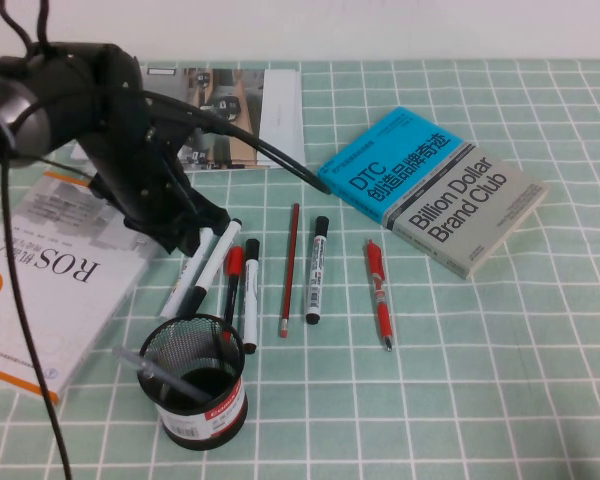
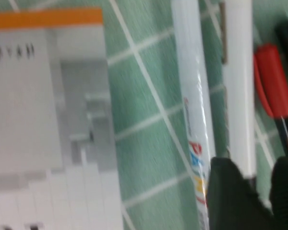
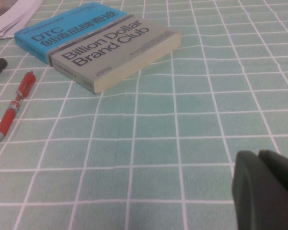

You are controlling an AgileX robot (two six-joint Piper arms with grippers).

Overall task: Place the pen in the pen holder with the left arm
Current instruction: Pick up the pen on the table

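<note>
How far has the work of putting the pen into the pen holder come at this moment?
Done: nothing yet; the pen lies on the tablecloth, outside the pen holder. In hand: the left gripper sits low over the pen, jaws apart, nothing lifted. Left: grasp, lift, carry, drop in. The right gripper hangs over bare cloth well away from the book.

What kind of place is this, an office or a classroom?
Probably a desk set up for practice: a green checked tablecloth holds books, loose pens and a mesh pen holder. The left pincer hovers low over the pens; the right pincer waits apart above bare cloth.
</note>
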